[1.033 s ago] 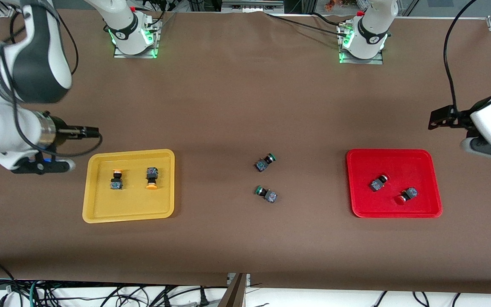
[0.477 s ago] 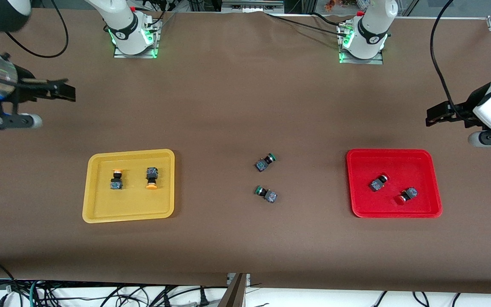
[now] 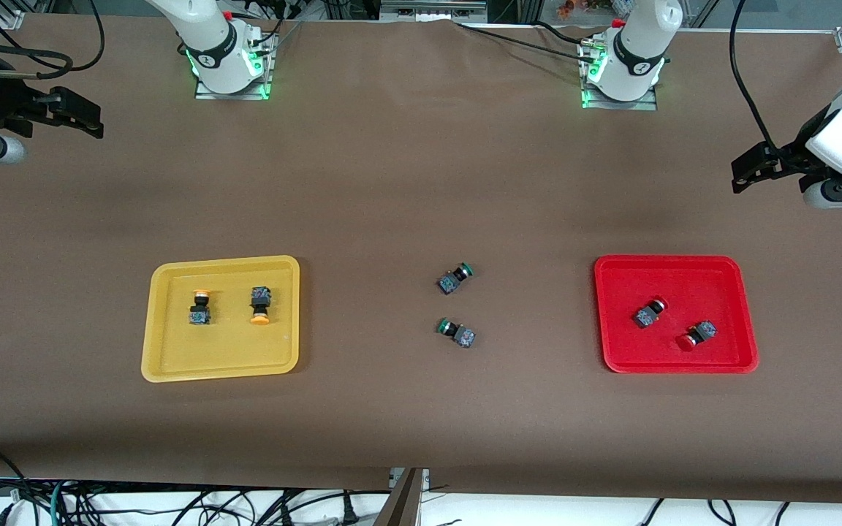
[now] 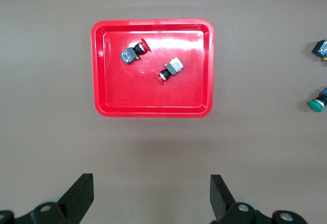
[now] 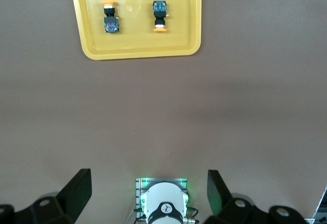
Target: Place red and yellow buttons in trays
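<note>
Two yellow buttons (image 3: pixel 200 307) (image 3: pixel 261 305) lie in the yellow tray (image 3: pixel 172 365), toward the right arm's end of the table. Two red buttons (image 3: pixel 650 312) (image 3: pixel 697 335) lie in the red tray (image 3: pixel 611 351), toward the left arm's end. My right gripper (image 3: pixel 88 117) hangs open and empty over bare table at the right arm's end. In the right wrist view, the yellow tray (image 5: pixel 138 50) is well clear of the right gripper (image 5: pixel 148 178). My left gripper (image 3: pixel 742 172) is open and empty over bare table. In the left wrist view, the red tray (image 4: pixel 99 81) is apart from the left gripper (image 4: pixel 150 183).
Two green-capped buttons (image 3: pixel 454 278) (image 3: pixel 457 332) lie on the brown table between the trays. Both arm bases (image 3: pixel 227 58) (image 3: pixel 622 69) stand along the table's edge farthest from the front camera. Cables hang under the edge nearest that camera.
Both arms have pulled away from their trays toward the bases' side of the table, the right one much farther. The buttons and trays have not moved.
</note>
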Robot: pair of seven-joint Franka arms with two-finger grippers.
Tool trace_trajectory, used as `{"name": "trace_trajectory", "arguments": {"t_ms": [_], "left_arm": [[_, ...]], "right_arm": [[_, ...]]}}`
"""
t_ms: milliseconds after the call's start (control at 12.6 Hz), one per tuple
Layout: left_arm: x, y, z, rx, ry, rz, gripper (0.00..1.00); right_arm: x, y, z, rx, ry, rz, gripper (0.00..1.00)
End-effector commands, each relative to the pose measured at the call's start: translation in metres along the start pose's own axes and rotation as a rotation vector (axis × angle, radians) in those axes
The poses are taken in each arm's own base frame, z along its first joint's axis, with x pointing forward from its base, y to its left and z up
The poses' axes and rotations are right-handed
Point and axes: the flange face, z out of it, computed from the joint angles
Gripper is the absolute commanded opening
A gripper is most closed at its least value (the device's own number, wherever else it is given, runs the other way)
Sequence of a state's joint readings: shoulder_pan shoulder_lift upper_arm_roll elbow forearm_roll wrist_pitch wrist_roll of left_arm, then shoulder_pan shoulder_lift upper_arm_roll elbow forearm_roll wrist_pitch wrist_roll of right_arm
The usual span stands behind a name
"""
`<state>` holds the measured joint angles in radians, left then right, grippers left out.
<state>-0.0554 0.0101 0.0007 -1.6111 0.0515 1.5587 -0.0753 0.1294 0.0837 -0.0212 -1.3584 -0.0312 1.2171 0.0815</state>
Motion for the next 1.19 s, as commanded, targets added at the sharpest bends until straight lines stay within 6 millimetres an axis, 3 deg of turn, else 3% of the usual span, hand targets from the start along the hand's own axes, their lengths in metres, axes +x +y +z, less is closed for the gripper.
{"name": "trace_trajectory", "arguments": {"t_ms": [0, 397, 636, 1112], "left_arm": [[-0.011, -0.001, 0.005, -0.032, 0.006, -0.005, 1.0], [-0.009, -0.006, 0.007, -0.072, -0.003, -0.016, 1.0], [0.0, -0.006, 0.006, -0.073, -0.006, -0.029, 1.0], [-0.001, -0.005, 0.007, -0.071, -0.03, -0.021, 1.0]], "right_arm": [[-0.013, 0.002, 0.005, 0.003, -0.002, -0.002, 1.0], [0.001, -0.004, 0.007, -0.005, -0.005, -0.011, 1.0], [0.002, -0.004, 0.007, -0.004, -0.001, -0.016, 1.0], [0.002, 0.0, 0.007, -0.006, -0.002, -0.006, 1.0]]}}
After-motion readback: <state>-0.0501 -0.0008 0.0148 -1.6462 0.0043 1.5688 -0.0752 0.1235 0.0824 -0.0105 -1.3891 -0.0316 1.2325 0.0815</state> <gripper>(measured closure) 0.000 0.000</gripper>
